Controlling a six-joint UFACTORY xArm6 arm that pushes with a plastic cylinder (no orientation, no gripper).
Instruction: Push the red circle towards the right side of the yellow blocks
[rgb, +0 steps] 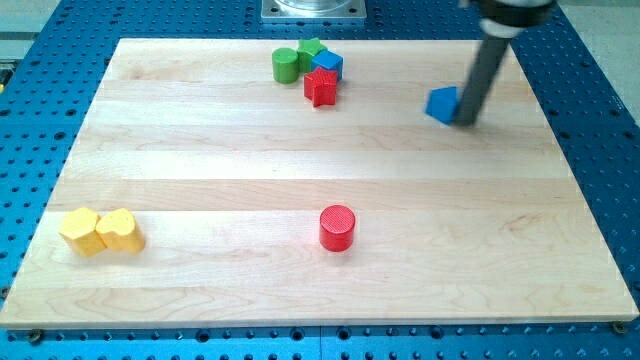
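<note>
Two yellow blocks (100, 231); two red (337, 227); two green (286, 64); two blue (442, 104).

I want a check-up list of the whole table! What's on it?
Surface: wooden board, flat, on a blue perforated table.
Job's things: red circle at bottom centre; two yellow blocks touching, bottom left.
Clutter: green cylinder, second green block, blue block and red star-like block clustered at top; blue cube at right.
Tool: my tip beside the blue cube's right, far from the red circle.
Cables: nothing seen.
Surroundings: metal plate at top.
</note>
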